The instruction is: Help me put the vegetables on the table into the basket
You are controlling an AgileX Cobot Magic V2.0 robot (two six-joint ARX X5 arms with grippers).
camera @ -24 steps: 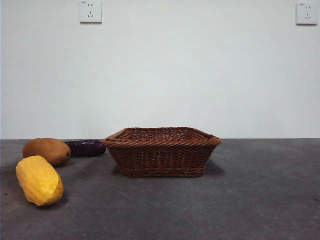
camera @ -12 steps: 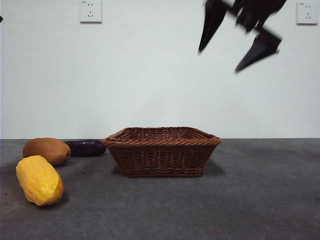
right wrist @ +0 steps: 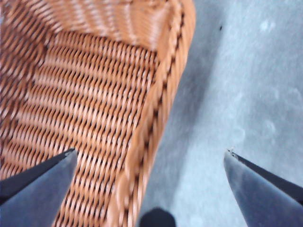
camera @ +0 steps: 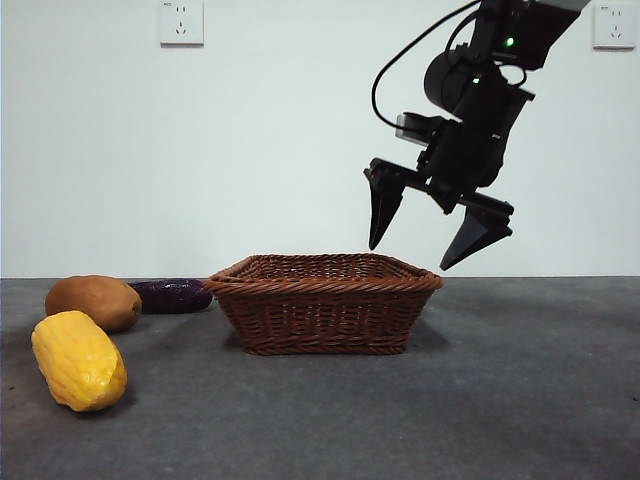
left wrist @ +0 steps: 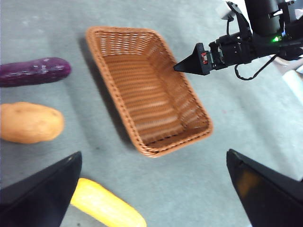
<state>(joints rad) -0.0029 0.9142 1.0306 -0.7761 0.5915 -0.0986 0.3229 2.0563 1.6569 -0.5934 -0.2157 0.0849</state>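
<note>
Now the right gripper (camera: pixel 440 232), jaws spread wide and holding nothing, hangs at upper right above the wicker basket's (camera: pixel 322 312) rim.

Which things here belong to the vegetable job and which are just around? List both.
Belongs to the job: corn cob, tuber, eggplant, basket, table, right gripper open above the basket's rim, left gripper open, high above.
Just around: two wall sockets.
</note>
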